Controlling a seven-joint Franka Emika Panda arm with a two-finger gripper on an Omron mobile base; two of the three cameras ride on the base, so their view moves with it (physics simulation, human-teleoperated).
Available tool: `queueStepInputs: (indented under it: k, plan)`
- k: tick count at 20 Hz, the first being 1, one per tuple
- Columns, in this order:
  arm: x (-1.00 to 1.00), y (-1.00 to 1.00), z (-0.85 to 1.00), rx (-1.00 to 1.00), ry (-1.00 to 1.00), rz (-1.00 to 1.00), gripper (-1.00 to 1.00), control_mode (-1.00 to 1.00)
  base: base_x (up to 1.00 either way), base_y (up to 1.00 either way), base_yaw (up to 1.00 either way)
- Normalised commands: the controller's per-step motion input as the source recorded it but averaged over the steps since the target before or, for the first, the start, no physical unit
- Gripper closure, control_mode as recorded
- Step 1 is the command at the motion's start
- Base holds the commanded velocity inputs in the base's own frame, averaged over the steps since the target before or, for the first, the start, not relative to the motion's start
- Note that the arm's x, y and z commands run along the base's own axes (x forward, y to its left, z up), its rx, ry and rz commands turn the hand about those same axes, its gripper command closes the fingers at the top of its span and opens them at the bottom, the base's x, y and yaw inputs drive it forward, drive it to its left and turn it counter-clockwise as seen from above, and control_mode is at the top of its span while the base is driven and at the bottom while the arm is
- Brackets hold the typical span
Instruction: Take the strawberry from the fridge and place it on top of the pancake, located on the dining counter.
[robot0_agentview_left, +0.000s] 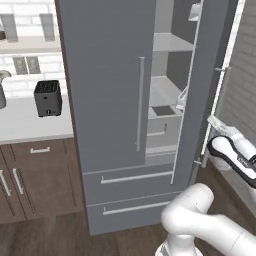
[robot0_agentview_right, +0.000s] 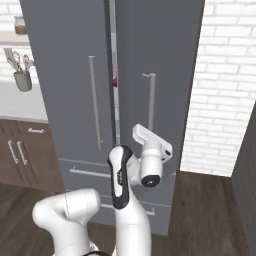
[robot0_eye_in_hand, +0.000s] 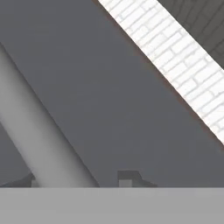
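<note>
The grey fridge has its left door shut and its right door swung partly open, showing pale shelves inside. My gripper is at the right door's long handle, with one fingertip on each side. A gap shows between the handle and the right fingertip, so the jaws stand open. In the base views my hand sits at the lower end of the handle. A sliver of dark red shows through the door gap, too little to name. The strawberry is hidden. The pancake and dining counter are out of view.
Two fridge drawers lie below the doors. A white brick wall stands close to the right of the open door. To the left are a white counter over brown cabinets, a black toaster and a utensil pot.
</note>
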Motion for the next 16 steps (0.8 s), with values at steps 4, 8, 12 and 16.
queueStepInputs:
  k: [4,8,12,16]
  plan:
    - [-0.07,-1.00,0.00,0.10,0.00,-0.08,1.00,-1.00,0.00,0.00,0.00]
    - [-0.06,-1.00,0.00,0.09,0.00,-0.08,1.00,-1.00,0.00,0.00,0.00]
    - [-0.01,-1.00,0.00,0.09,0.01,-0.09,1.00,-1.00,0.00,0.00,0.00]
    - [0.20,-1.00,0.00,0.10,0.08,-0.12,1.00,-1.00,0.00,0.00,0.00]
